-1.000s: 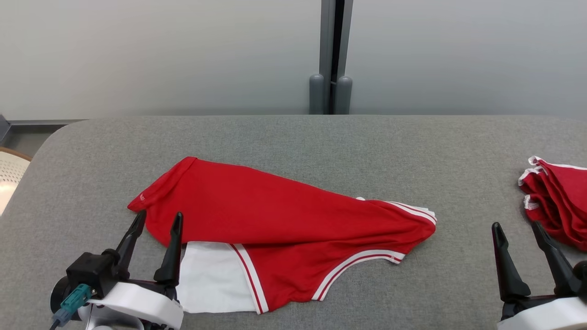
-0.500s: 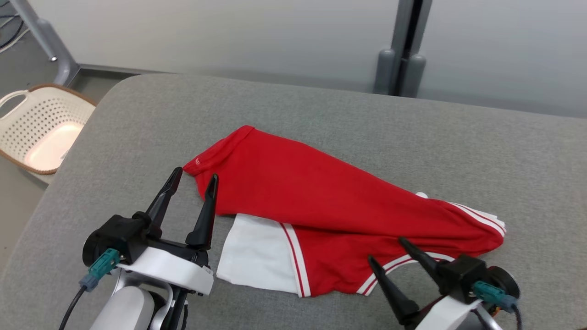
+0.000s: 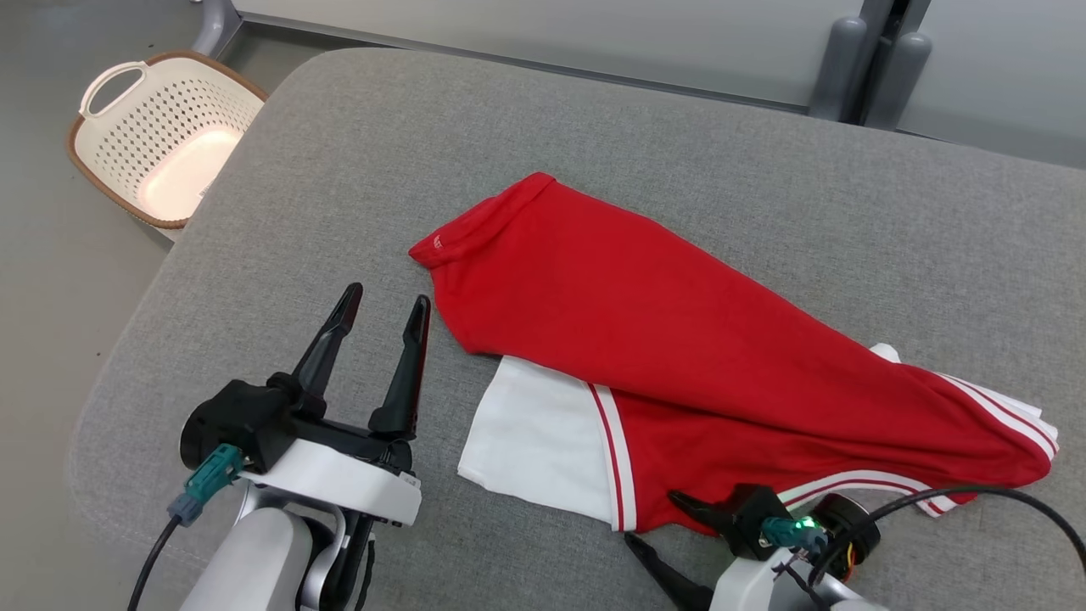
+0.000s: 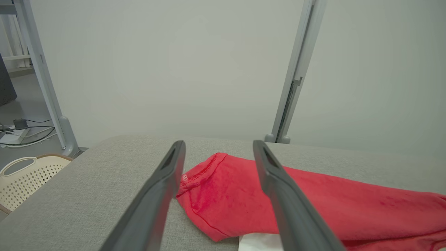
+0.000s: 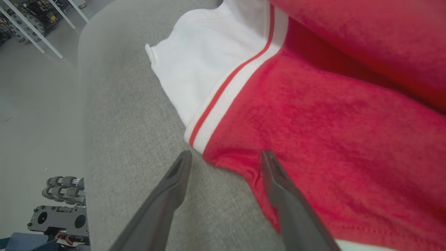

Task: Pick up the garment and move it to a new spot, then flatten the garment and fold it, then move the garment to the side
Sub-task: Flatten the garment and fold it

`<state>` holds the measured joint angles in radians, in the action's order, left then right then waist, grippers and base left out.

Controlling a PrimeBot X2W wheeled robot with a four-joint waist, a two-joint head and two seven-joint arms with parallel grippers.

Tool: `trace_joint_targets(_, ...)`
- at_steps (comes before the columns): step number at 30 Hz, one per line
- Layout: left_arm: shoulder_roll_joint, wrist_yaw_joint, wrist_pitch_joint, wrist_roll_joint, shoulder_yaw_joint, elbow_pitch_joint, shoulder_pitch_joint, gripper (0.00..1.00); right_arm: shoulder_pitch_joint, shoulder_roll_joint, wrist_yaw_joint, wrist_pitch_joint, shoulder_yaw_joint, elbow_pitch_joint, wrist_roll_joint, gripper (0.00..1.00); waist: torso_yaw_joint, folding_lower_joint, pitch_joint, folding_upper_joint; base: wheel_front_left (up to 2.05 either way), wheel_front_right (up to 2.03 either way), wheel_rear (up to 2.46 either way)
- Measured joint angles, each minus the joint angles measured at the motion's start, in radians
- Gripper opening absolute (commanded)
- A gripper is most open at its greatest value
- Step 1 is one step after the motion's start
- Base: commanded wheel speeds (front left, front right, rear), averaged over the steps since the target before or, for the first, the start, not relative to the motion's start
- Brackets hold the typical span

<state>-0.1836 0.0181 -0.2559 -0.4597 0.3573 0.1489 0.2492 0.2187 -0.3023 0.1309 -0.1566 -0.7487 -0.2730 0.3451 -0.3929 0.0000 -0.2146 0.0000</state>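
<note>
A red knit garment (image 3: 679, 356) with white panel and striped trim lies rumpled across the middle of the grey fabric-covered table (image 3: 339, 170). Over the table's near left part, the left gripper (image 3: 386, 297) hovers with fingers apart, empty. At the table's near edge, the right gripper (image 3: 653, 518), likewise spread and empty, points at the garment's hem.

You've one garment (image 3: 679, 356), one basket (image 3: 199, 98) (far left), one table (image 3: 339, 170), and two grippers: left gripper (image 3: 387, 298), right gripper (image 3: 653, 518).
</note>
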Motion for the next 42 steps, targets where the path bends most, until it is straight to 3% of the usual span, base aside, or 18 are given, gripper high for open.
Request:
trace_joint_targets(1, 0.002, 0.001, 0.000, 0.001, -0.001, 0.000, 0.003, 1.00, 0.014, 0.000, 0.000, -0.001, -0.009, -0.010, 0.004, 0.99, 0.002, 0.0000, -0.003, 0.0000, 0.00, 0.00, 0.00)
trace_joint_targets(2, 0.004, 0.005, -0.001, 0.001, -0.003, 0.000, 0.004, 1.00, 0.024, -0.001, 0.000, -0.005, -0.015, -0.020, 0.008, 0.44, 0.005, 0.0000, -0.005, 0.0000, 0.00, 0.00, 0.00)
trace_joint_targets(3, 0.008, 0.006, -0.001, 0.002, -0.004, 0.002, 0.005, 1.00, 0.032, -0.001, 0.000, -0.006, -0.021, -0.029, 0.017, 0.06, 0.008, 0.0000, -0.007, 0.0001, 0.00, 0.00, 0.00)
trace_joint_targets(4, 0.013, 0.003, -0.002, 0.003, -0.012, 0.006, 0.006, 1.00, 0.050, -0.002, 0.000, 0.004, -0.022, -0.038, 0.029, 0.00, 0.016, 0.0000, -0.009, 0.0000, 0.00, 0.00, 0.00)
trace_joint_targets(10, 0.016, -0.001, -0.004, 0.014, -0.025, 0.008, 0.010, 1.00, 0.063, -0.004, 0.000, 0.044, 0.017, -0.005, 0.051, 0.00, 0.047, 0.0000, -0.011, 0.0000, 0.00, 0.00, 0.00)
trace_joint_targets(15, 0.005, -0.004, -0.006, 0.023, -0.050, -0.003, 0.008, 1.00, 0.045, -0.033, 0.000, 0.050, 0.112, 0.091, 0.049, 0.00, 0.095, 0.0000, -0.010, 0.0000, 0.00, 0.00, 0.00)
trace_joint_targets(21, 0.001, -0.011, -0.006, 0.030, -0.068, -0.027, 0.006, 1.00, -0.039, -0.065, 0.000, 0.023, 0.284, 0.202, 0.032, 0.00, 0.163, 0.0000, -0.016, 0.0000, 0.00, 0.00, 0.00)
trace_joint_targets(28, -0.001, -0.016, -0.007, 0.040, -0.075, -0.043, 0.006, 1.00, -0.143, -0.049, 0.000, -0.031, 0.501, 0.315, 0.025, 0.00, 0.233, 0.0000, -0.035, 0.0000, 0.00, 0.00, 0.00)
trace_joint_targets(32, -0.001, -0.018, -0.007, 0.044, -0.076, -0.046, 0.010, 1.00, -0.201, -0.047, 0.000, -0.048, 0.635, 0.341, 0.024, 0.00, 0.258, 0.0000, -0.050, 0.0000, 0.00, 0.00, 0.00)
trace_joint_targets(36, -0.002, -0.019, -0.007, 0.045, -0.079, -0.045, 0.017, 1.00, -0.224, -0.038, 0.000, -0.053, 0.688, 0.323, 0.032, 0.00, 0.275, 0.0000, -0.059, 0.0000, 0.00, 0.00, 0.00)
trace_joint_targets(37, -0.002, -0.019, -0.007, 0.046, -0.078, -0.045, 0.017, 1.00, -0.225, -0.033, 0.000, -0.043, 0.690, 0.321, 0.037, 0.80, 0.278, 0.0000, -0.060, 0.0000, 0.00, 0.00, 0.00)
trace_joint_targets(38, -0.002, -0.019, -0.007, 0.047, -0.078, -0.044, 0.017, 1.00, -0.224, -0.029, 0.000, -0.038, 0.690, 0.317, 0.040, 1.00, 0.281, 0.0000, -0.060, 0.0000, 0.00, 0.00, 0.00)
trace_joint_targets(42, -0.006, -0.022, -0.007, 0.054, -0.081, -0.041, 0.016, 1.00, -0.223, -0.010, 0.000, 0.014, 0.722, 0.298, 0.049, 1.00, 0.294, 0.0000, -0.053, 0.0000, 0.00, 0.00, 0.00)
